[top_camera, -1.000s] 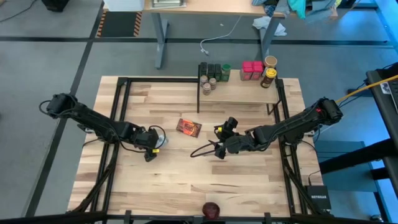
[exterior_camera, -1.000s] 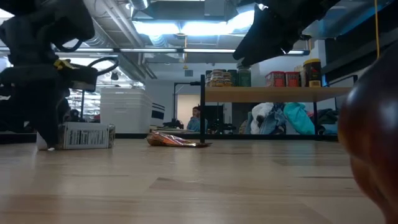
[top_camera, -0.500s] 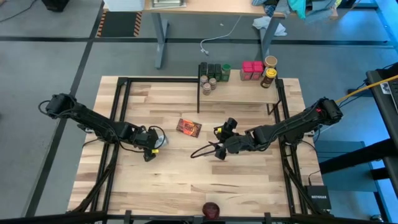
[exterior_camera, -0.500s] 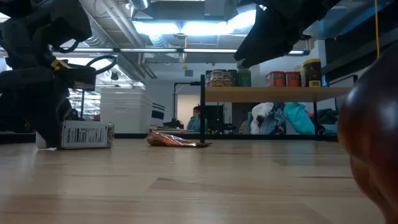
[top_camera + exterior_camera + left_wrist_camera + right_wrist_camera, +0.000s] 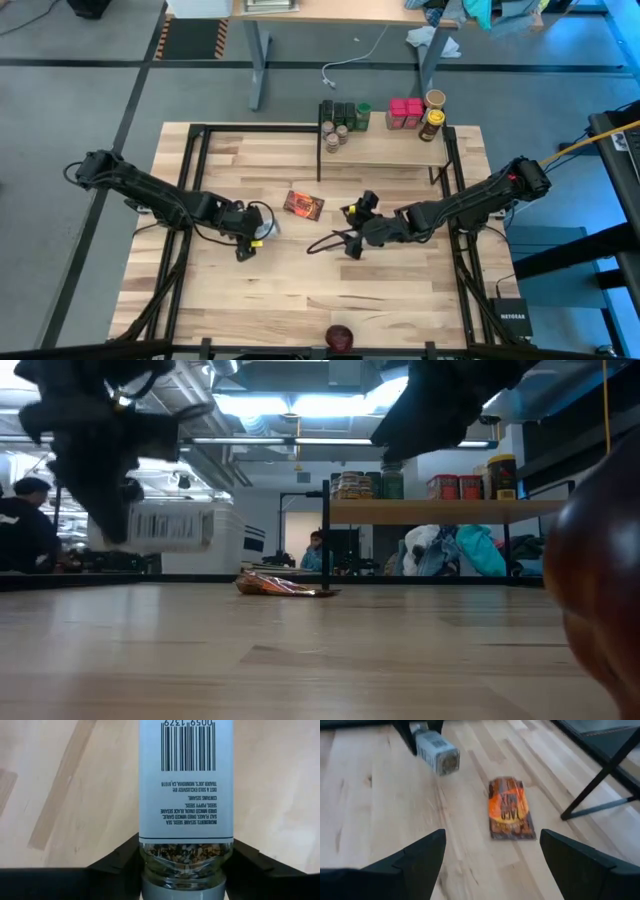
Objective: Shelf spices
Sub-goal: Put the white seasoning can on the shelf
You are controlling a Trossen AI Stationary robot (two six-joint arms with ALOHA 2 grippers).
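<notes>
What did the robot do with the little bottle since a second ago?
The left gripper, shut on the spice jar, lifted it off the tabletop; a second ago the jar lay on the wood. The right gripper still hangs open above the table. The orange packet and the spices on the shelf stayed put.

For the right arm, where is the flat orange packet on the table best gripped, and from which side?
Judging by its pose, from straight above. The orange packet lies flat on the tabletop, offering no upright sides, so the open right pincer should probably straddle its narrow width and pinch the two long edges near the middle.
</notes>
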